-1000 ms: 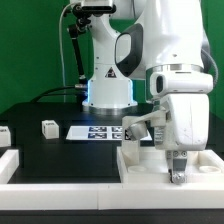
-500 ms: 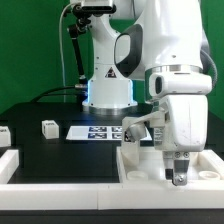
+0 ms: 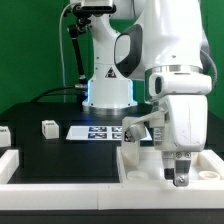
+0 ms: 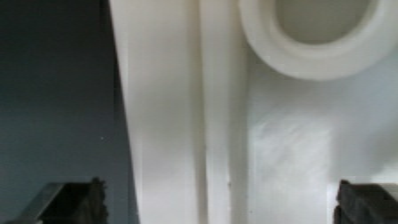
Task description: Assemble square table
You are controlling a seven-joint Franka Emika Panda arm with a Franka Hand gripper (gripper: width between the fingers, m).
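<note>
The white square table top [image 3: 150, 165] with its raised rim lies at the front on the exterior view's right. My gripper [image 3: 179, 178] hangs straight down over it, fingers low at the top's surface. In the wrist view my gripper [image 4: 219, 200] is open wide, and the two dark fingertips [image 4: 75, 200] stand either side of the top's rim [image 4: 178, 130]. A round leg socket [image 4: 329, 40] shows on the top just ahead. Two chunky white tagged legs lie on the black table, one [image 3: 48, 128] at mid left, one [image 3: 4, 135] at the left edge.
The marker board [image 3: 95, 131] lies flat before the robot base. Long low white border rails run along the front [image 3: 60, 183] and the left [image 3: 6, 160]. A white block [image 3: 131, 131], partly behind the arm, sits by the top's far corner.
My gripper has opened wide. Nothing else has moved.
</note>
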